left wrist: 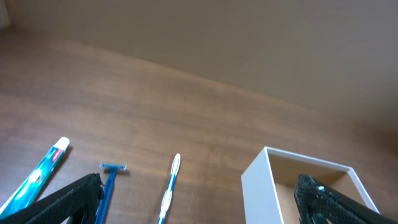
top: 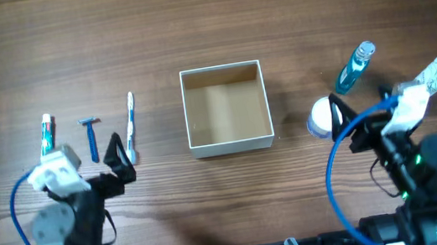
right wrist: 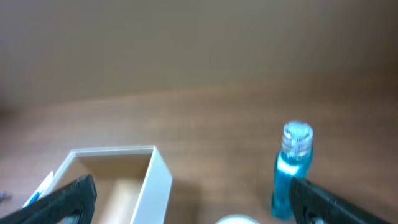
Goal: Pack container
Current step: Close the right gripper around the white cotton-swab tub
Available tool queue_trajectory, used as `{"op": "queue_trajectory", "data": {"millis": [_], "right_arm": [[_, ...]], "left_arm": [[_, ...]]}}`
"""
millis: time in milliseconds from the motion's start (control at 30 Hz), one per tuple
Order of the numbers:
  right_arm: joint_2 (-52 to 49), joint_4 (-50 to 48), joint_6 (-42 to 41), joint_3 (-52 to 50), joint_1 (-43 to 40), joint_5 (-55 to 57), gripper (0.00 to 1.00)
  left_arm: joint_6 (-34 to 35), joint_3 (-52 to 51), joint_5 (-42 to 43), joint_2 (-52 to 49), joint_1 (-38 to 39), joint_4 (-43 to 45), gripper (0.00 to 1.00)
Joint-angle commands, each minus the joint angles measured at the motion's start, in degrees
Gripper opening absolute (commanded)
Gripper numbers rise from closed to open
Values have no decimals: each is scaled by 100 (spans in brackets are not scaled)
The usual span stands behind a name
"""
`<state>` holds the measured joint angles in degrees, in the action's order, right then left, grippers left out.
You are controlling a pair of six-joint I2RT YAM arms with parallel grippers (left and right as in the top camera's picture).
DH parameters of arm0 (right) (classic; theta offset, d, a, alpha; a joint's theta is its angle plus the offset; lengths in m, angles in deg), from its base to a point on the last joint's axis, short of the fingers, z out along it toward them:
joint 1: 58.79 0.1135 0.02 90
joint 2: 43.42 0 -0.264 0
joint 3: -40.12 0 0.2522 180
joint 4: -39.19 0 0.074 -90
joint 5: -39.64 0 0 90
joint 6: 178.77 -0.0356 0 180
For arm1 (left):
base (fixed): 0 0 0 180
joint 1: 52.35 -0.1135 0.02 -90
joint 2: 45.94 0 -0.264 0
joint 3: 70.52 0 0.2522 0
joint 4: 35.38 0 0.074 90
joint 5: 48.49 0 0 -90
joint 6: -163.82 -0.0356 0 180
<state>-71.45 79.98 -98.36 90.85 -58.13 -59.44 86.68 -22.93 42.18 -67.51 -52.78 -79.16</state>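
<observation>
The container (top: 232, 144), a square shallow cardboard box with white walls and a tan inside, stands open and empty at the table's middle; it also shows in the left wrist view (left wrist: 264, 183) and the right wrist view (right wrist: 155, 180). Left of it lie a blue-white toothbrush (top: 129, 121) (left wrist: 169, 186), a blue razor (top: 92, 136) (left wrist: 110, 180) and a toothpaste tube (top: 47, 133) (left wrist: 38, 174). Right of it are a small round white jar (top: 318, 117) (right wrist: 235, 219) and a blue bottle (top: 354, 68) (right wrist: 290, 171). My left gripper (top: 117, 151) (left wrist: 199, 199) is open near the toothbrush. My right gripper (top: 351, 112) (right wrist: 193, 199) is open over the jar.
A white patterned sachet (top: 434, 73) lies at the far right by the right arm. The wooden table (top: 214, 21) stretches bare behind the box. Blue cables loop off both arms near the front edge.
</observation>
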Motion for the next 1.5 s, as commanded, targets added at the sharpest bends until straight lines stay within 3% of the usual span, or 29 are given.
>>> {"op": "queue_trajectory", "data": {"millis": [0,100,233,500,833,1167,1467], "right_arm": [[-1390,1344,85,1510,13,-103,100],[-2470,2791,133,2603,13,199,100],[-3331,3327,216,3058,13,111,100],[-4809,3558,-369,3053,11,675,100],[-6253,3252,-404,2975,13,498,100],[-6983,3071,-415,2959,13,501,100],[-7038,3084,-433,2638,13,494,99]], "left_arm": [[107,1086,-50,-1311,33,-835,100],[107,1711,-48,-2142,33,-1508,100],[111,1939,35,-2750,33,-1775,100],[109,1939,205,-2924,33,-1888,100],[109,1939,208,-2924,33,-1886,100],[109,1939,205,-2924,33,-1864,100],[109,1939,208,-2924,33,-1843,100]]}}
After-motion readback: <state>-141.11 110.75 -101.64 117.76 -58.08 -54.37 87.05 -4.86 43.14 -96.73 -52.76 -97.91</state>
